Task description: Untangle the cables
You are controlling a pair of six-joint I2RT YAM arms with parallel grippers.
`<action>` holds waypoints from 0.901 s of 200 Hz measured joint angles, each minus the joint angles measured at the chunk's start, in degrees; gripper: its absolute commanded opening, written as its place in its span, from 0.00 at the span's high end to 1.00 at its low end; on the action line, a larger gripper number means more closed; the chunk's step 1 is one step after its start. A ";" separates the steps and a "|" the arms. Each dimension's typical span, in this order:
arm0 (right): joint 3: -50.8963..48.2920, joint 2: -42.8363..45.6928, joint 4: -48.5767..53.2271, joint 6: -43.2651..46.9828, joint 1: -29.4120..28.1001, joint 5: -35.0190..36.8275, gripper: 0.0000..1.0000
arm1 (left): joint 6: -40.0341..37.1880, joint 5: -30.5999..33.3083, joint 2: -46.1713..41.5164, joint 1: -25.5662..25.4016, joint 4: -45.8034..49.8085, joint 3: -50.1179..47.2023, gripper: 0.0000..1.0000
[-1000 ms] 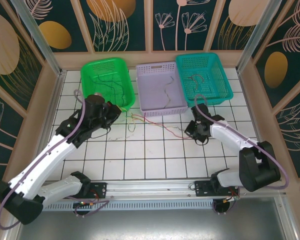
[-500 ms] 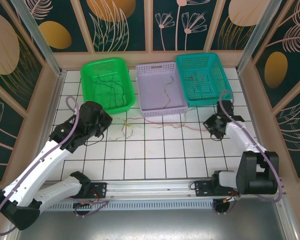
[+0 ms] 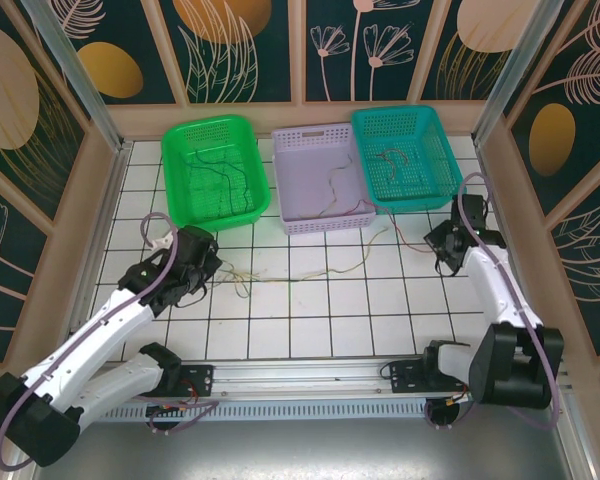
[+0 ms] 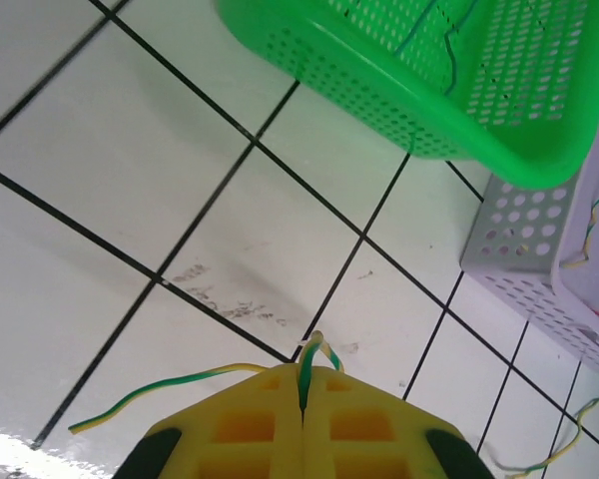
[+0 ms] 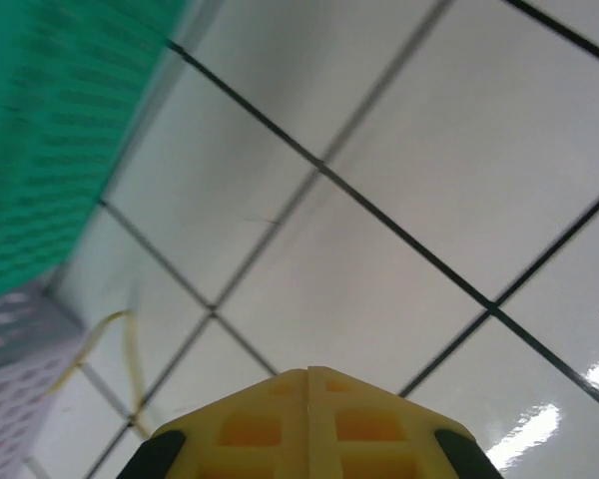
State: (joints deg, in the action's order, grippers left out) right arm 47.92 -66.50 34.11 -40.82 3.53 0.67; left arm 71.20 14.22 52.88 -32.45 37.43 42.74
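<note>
1. Big change: both arms have swung wider. A sec ago they were about the lilac basket's width apart, near its front corners. Now the left gripper (image 3: 212,268) sits well off its front-left corner and the right gripper (image 3: 441,244) off its front-right, beside the teal basket (image 3: 395,112).
2. Left gripper (image 4: 305,371): jaws pressed tight on a green-yellow wire (image 4: 160,387). A tiny loop pokes out at the tip and the tail trails over the tile.
3. Right gripper (image 5: 308,374): jaws flat together, no wire seen btwn them. Prob. carrying a thin wire though.
4. The cables (image 3: 280,283): the clump that sat in front of the lilac basket is drawn out. It's now thin strands strung along the tiles, from the left gripper toward the basket's front-right corner.
5. What it means: the pull-apart seems to have loosened the knot, though strands may still cross. Too thin to tell.
6. Wires already lie in the lilac, teal and green basket (image 3: 212,123), so the job is partway. The table strands still need clearing.
</note>
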 measured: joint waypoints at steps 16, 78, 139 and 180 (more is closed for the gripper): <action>3.52 3.30 0.44 -0.04 -2.32 0.00 1.00 | 0.02 -1.18 0.96 0.00 -2.69 -1.81 0.88; 25.16 6.82 -1.79 -1.51 -8.57 -0.68 1.00 | -1.42 -4.83 7.85 0.00 -10.21 -2.60 0.37; 30.93 5.18 -9.18 -3.23 -10.03 -9.49 1.00 | -1.53 -4.15 7.43 0.00 -14.43 11.39 0.30; 27.15 6.43 -15.98 -5.70 -12.94 -15.82 1.00 | 9.40 -6.54 7.48 0.00 -26.25 17.03 0.22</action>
State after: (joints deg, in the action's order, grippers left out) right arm 75.07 -60.07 18.13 -46.52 -9.41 -15.16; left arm 80.60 7.68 60.36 -32.45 11.18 59.77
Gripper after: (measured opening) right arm 0.060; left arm 0.765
